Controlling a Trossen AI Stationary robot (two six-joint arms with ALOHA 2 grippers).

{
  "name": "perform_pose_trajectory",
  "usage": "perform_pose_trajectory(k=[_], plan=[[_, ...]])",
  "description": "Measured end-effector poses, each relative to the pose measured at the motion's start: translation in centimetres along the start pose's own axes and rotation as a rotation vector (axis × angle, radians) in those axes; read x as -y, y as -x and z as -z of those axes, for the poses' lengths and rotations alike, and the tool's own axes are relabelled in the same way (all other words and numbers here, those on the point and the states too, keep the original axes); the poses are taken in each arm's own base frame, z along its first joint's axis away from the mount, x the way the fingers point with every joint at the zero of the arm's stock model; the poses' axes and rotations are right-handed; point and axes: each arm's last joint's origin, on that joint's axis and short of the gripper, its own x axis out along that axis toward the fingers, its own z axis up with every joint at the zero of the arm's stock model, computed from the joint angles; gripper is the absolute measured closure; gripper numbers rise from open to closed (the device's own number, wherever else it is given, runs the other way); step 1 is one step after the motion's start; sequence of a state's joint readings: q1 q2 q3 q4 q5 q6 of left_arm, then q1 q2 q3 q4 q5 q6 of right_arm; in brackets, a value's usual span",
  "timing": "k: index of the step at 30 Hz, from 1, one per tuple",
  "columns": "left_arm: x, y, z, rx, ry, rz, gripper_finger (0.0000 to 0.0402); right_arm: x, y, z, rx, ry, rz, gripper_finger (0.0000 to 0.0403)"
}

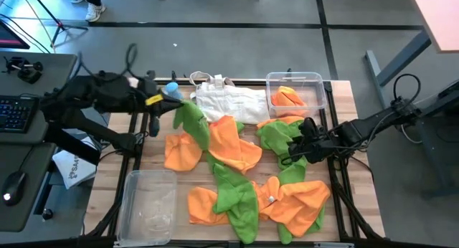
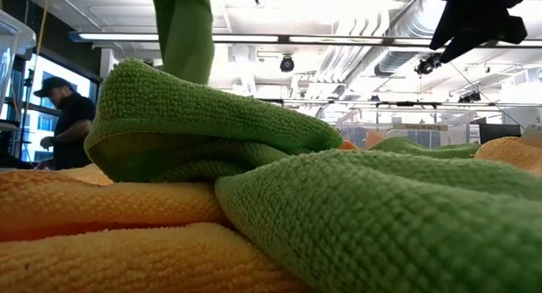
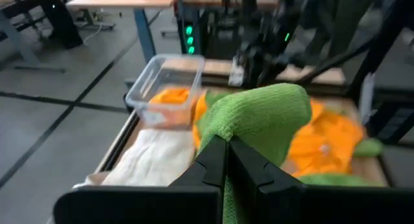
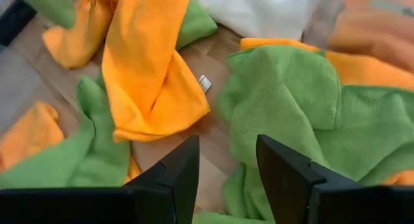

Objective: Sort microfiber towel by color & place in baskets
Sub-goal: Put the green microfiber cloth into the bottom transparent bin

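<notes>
Wooden counter [image 1: 362, 198] on a grey floor with dark seams; a person stands in the room beyond. Left of the white fabric bag [image 1: 228, 102], the left gripper [image 1: 171, 105] has its jaws clenched on a hanging bright green microfiber towel [image 1: 191, 119]. Orange and green towels lie strewn below the bag; the empty clear plastic basket [image 1: 148, 201] lies lower left. Right of the bag, a second clear basket [image 1: 295, 92] holds orange cloth. The right gripper [image 1: 292, 142] hovers, jaws released, over a green towel [image 4: 284, 107]. Some writing is legible on the white box at the left.

Left gripper [image 1: 174, 105] up high at the table's back left, fingers pinched tight together. Right gripper [image 1: 292, 149] low on the right side, fingers [image 4: 174, 175] spread apart.
</notes>
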State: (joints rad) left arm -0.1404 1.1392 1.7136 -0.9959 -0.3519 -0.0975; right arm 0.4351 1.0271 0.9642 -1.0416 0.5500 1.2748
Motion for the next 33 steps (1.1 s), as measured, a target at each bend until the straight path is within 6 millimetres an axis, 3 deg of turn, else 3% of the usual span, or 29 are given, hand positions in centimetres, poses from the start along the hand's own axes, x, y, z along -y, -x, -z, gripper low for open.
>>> perform_pose_trajectory(k=[8, 14, 17, 26, 33], plan=[[0.5, 3.2, -0.4, -0.099, -0.009, 0.119, 0.0401, 0.0, 0.0, 0.0, 0.015, 0.129, 0.006, 0.0254], [0.2, 5.3, -0.9, -0.231, 0.132, 0.115, 0.0401, 0.0, 0.0, 0.0, 0.014, 0.203, 0.009, 0.0254], [0.5, 5.5, -1.6, -0.276, 0.192, 0.117, 0.0401, 0.0, 0.0, 0.0, 0.013, 0.232, 0.009, 0.0254], [2.8, 5.4, -3.7, -0.295, 0.257, 0.369, 0.0401, 0.1, 0.0, 0.0, 0.012, 0.257, 0.011, 0.0254], [4.2, 6.6, -3.3, -0.428, 0.418, 0.538, 0.0401, -0.1, 0.0, -0.1, 0.016, 0.248, 0.001, 0.0254]])
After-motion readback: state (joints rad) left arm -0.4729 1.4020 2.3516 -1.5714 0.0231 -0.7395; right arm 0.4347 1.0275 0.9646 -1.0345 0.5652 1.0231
